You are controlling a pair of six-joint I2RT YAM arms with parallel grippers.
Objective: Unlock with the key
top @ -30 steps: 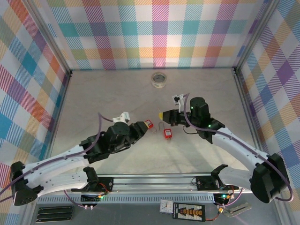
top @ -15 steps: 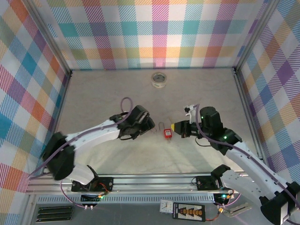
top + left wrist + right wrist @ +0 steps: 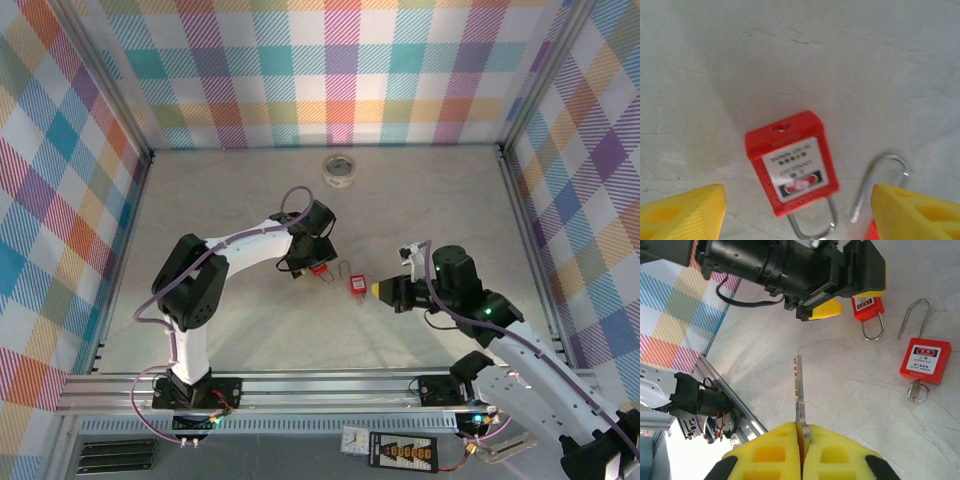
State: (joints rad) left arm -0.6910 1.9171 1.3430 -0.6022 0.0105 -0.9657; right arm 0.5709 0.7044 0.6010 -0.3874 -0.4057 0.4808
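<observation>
Key (image 3: 799, 386) juts straight out from right tool (image 3: 801, 427).

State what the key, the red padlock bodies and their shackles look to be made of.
The key: thin metal, bare silvery-grey; it is a flat, narrow blade that catches the light.
The red padlock bodies: probably moulded plastic, matte red, with textured sides and a printed label.
The shackles: thin wire that looks like steel, shiny silver, bent into a loop.

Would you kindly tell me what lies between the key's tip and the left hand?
Just bare table separates the key from the left hand, as the right wrist view shows.
</observation>
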